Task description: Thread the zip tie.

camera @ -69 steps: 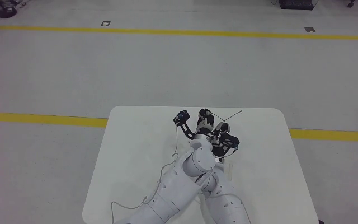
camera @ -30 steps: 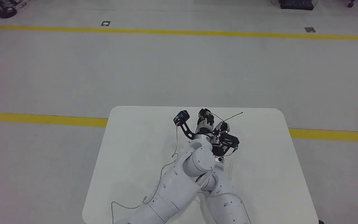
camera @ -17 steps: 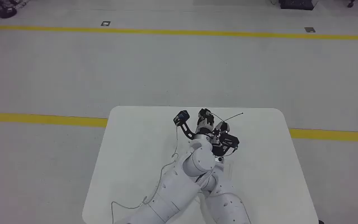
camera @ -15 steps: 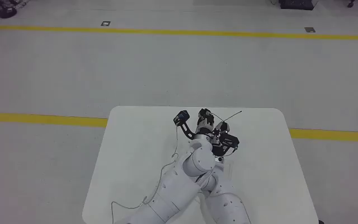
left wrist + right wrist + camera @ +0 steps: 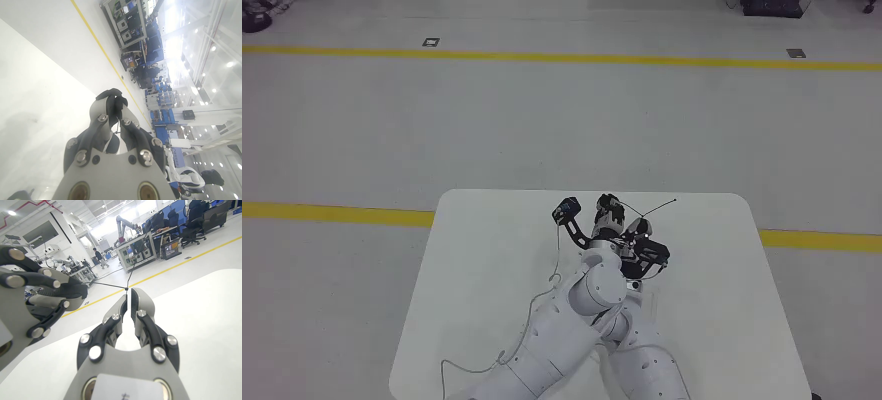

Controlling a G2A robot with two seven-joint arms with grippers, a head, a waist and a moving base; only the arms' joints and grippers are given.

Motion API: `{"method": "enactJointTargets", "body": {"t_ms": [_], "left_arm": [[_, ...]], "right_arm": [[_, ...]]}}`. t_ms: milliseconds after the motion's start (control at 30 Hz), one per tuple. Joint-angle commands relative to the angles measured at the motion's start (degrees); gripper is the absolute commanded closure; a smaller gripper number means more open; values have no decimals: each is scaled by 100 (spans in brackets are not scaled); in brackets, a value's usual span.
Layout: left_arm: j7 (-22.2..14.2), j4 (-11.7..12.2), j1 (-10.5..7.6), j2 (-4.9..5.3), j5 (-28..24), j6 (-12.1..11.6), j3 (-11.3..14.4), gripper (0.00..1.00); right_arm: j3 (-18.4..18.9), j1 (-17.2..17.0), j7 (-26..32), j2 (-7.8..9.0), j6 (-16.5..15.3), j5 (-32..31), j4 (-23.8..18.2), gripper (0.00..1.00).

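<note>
The zip tie (image 5: pixel 126 288) is a thin black strap held in the air above the white table (image 5: pixel 492 260). Its small head sits right at the tips of my right gripper (image 5: pixel 129 292), which is shut on it with only a narrow gap left between the pads. From the head one stretch runs sideways to my left gripper (image 5: pixel 84 289), and another runs up and away as a free end (image 5: pixel 657 207). My left gripper (image 5: pixel 116 102) is shut on the zip tie (image 5: pixel 118 126), which shows as a thin line between its fingers. Both grippers sit close together over the table's far middle.
The table's far edge (image 5: pixel 592 192) lies just beyond the grippers, with grey floor and a yellow line (image 5: pixel 332 212) past it. Workbenches, chairs and other robot arms stand far off in the room.
</note>
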Motion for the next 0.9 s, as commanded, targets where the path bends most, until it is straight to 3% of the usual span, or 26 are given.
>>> {"method": "enactJointTargets", "body": {"t_ms": [0, 267, 867], "left_arm": [[0, 0, 0, 0, 0, 0, 0, 100], [0, 0, 0, 0, 0, 0, 0, 100], [0, 0, 0, 0, 0, 0, 0, 100]], "right_arm": [[-1, 0, 0, 0, -1, -2, 2, 93], [2, 2, -4, -2, -6, 11, 2, 100], [5, 18, 51, -6, 36, 25, 1, 100]]}}
